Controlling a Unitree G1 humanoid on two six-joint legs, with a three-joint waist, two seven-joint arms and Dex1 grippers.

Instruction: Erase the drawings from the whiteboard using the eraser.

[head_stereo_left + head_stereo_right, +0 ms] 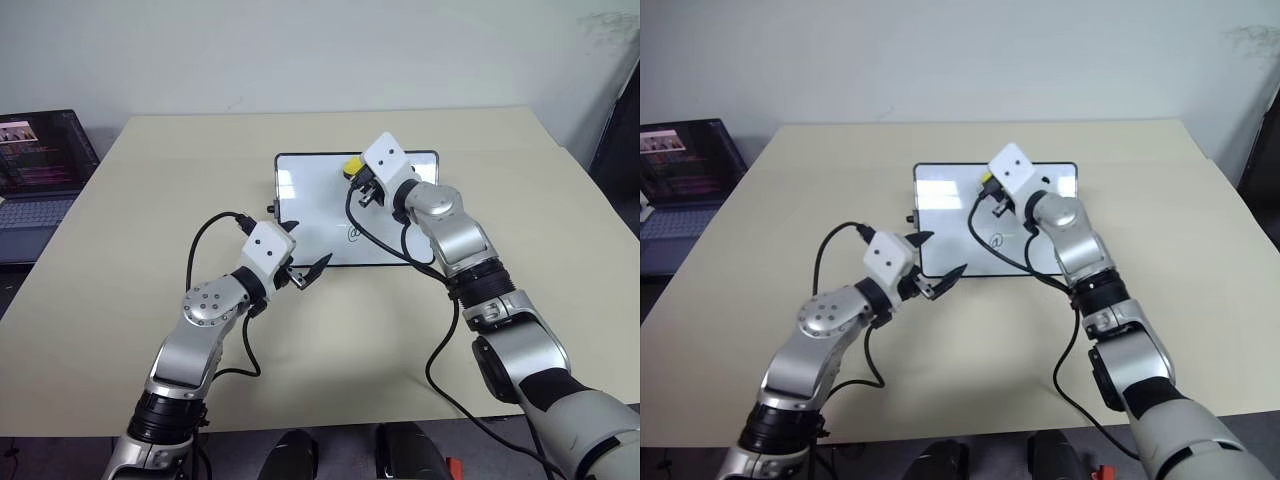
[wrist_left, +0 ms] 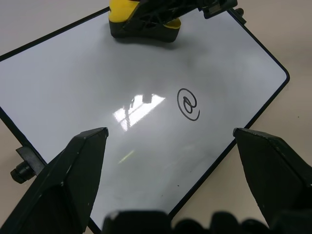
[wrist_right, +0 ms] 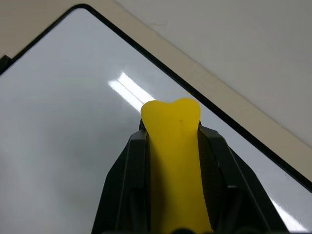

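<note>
Nearest, the left gripper [image 1: 305,272] hovers with jaws spread wide and empty at the near edge of the glossy white black-framed whiteboard [image 1: 310,215], mid-desk [image 1: 150,200]. Right gripper [image 1: 362,185] clamps the yellow oblong eraser [image 2: 141,22] on the board's far side, apparently to wipe; an @-like swirl [image 2: 188,104] remains.

Head stereo pair: high, facing forward and down across the table [image 1: 330,340], taking in the whole whiteboard [image 1: 310,215] from mid-distance. Left wrist camera: low and close, aimed over the board's near part toward the @-like swirl [image 2: 188,104]. Right wrist camera: closest, along the clamped eraser [image 3: 175,161]. Shared throughout: the whiteboard.
</note>
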